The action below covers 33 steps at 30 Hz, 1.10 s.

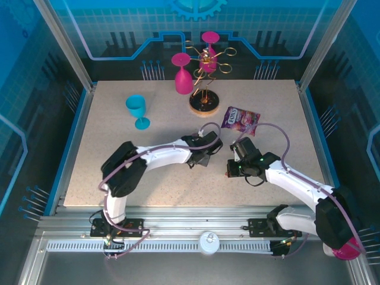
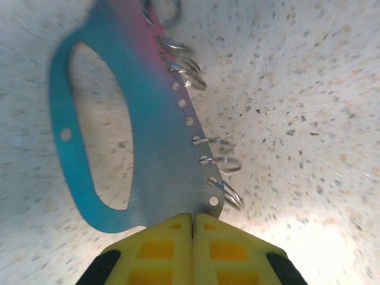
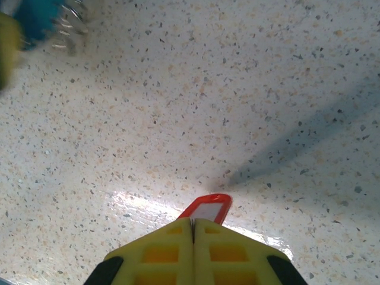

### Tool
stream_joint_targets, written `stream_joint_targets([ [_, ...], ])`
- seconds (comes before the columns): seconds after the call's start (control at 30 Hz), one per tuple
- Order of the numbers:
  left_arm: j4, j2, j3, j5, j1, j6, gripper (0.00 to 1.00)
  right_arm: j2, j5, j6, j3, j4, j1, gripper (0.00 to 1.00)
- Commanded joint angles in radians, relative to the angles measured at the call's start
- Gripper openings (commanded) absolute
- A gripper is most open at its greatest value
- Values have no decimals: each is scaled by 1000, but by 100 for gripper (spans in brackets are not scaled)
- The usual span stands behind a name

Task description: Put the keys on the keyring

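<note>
The keyring is a flat blue-grey plate with an oval opening and a row of small holes carrying silver rings. My left gripper is shut on its lower edge and holds it just above the speckled table. In the top view that gripper is mid-table. My right gripper is shut on the keys, whose red tag with a white label sticks out past the fingertips. In the top view the right gripper sits a short way right of the left one. The keyring shows blurred at the right wrist view's upper left.
A purple snack packet lies just behind the grippers. A gold wire rack on a dark round base stands at the back with two pink cups on it. A turquoise cup stands at the back left.
</note>
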Motion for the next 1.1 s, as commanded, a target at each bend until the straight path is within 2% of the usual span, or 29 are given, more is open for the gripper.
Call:
stream_joint_targets([
  [0.0, 79, -176, -49, -23, 2, 30, 0, 30, -38, -2, -19, 27, -15, 0],
  [0.1, 63, -264, -55, 75, 41, -34, 0, 78, -87, -9, -17, 80, -11, 0],
  [0.3, -46, -361, -46, 244, 145, -308, 0, 177, -151, -52, 17, 139, -10, 1],
  [0.33, -54, -381, -55, 267, 162, -361, 0, 182, -152, -61, 25, 137, -10, 9],
  [0.43, -60, -438, -80, 352, 206, -474, 0, 148, -148, -107, 46, 127, -10, 25],
  [0.53, -75, -485, -98, 419, 234, -580, 0, 49, -161, -192, 57, 160, -5, 34],
  [0.67, -103, -520, -137, 530, 286, -796, 0, -102, -157, -348, 27, 314, 56, 35],
  [0.8, -112, -545, -182, 619, 312, -976, 0, -214, -86, -619, -92, 607, 207, 31],
  [0.9, -131, -551, -191, 646, 313, -1039, 0, -220, -56, -787, -162, 829, 293, 28],
  [1.07, -137, -542, -176, 708, 314, -1069, 0, -133, -72, -913, -146, 937, 347, 29],
])
